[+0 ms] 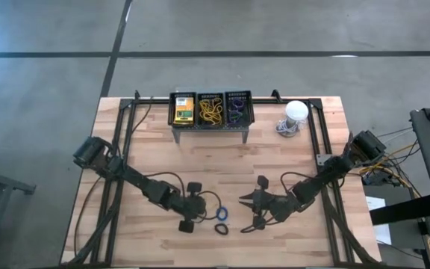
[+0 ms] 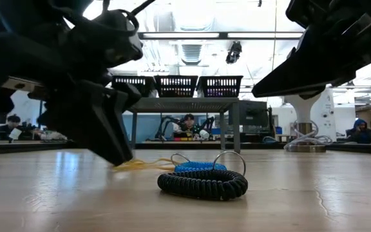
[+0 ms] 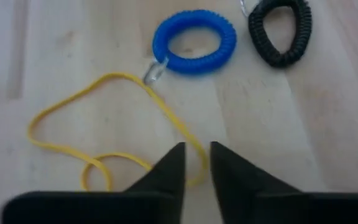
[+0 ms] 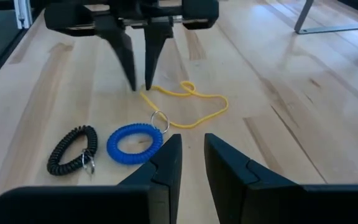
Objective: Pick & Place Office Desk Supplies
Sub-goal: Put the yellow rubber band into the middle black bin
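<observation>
The left gripper [image 4: 140, 84] stands tip-down on the front part of the wooden table [image 1: 290, 157], its two tapered dark fingers drawn close with only a thin slot between them, set over one strand of a thin yellow rubber band [image 3: 104, 124]; the fingers straddle the strand, yet whether they have actually pinched it cannot be told. The steep, pointed approach looks chosen because the band lies flat against the boards and offers nothing to get under, so the tips have to come down on either side of it. The band is limp and smooth, sprawled in a loose figure with a small twisted loop at one end. Just beside it lies a blue coiled loop [image 3: 194, 42], a springy ridged plastic ring with a small metal ring on it, and next to that a black coiled loop [image 3: 281, 34] of the same make, pulled into an oval. The right gripper [image 4: 190, 155] hovers near these loops, facing the left one, its fingers a narrow gap apart and empty. At the back of the table a grey stand [image 1: 211, 127] carries three dark mesh bins [image 1: 211, 109], one holding yellow-and-green boxes [image 1: 184, 110], one a tangle of yellow bands, one purple loops, which suggests sorting by kind. A white dome [image 1: 295, 112] sits to one side.
</observation>
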Controlling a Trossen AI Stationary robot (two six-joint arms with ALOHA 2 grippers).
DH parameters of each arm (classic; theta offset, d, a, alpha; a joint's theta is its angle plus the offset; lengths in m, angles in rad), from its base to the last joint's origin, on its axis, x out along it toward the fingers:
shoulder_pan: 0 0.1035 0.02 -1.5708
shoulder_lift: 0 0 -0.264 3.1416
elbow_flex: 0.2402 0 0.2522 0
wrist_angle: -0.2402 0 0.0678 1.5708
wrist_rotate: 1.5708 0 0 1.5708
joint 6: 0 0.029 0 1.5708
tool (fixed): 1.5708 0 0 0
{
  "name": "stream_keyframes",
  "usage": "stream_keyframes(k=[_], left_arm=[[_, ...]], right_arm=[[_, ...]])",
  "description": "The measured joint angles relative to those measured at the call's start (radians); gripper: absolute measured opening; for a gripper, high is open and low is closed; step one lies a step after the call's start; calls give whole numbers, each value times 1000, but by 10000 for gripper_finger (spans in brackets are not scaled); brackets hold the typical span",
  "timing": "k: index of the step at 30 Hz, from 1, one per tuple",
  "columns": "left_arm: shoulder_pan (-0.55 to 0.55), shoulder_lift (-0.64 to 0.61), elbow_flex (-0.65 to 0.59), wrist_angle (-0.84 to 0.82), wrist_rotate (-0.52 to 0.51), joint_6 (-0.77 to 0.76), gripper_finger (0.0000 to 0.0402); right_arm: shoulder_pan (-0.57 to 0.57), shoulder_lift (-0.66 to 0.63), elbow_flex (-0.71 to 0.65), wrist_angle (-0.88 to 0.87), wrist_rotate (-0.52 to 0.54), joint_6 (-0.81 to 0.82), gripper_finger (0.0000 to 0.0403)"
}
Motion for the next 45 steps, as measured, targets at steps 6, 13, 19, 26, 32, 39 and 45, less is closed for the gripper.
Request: stream_keyframes(k=[6,13,19,26,32,39,45], left_arm=[[2,2,0,8,54,-39,183],[3,40,2,20,-6,-40,170],[8,-3,49,-58,-61,-41,26],[29,-119,350,-500,-299,5,4],[175,-148,612,-644,-411,235,3],[401,-148,706,-634,-439,484,2],[548,-148,779,-616,-445,489,6]], right_arm=[[0,0,0,2,0,5,63],[0,0,0,2,0,7,63],[0,0,0,2,0,8,63],[0,0,0,1,0,7,63],[0,0,0,2,0,7,63],[0,0,0,3,0,7,63],[0,0,0,2,1,7,63]])
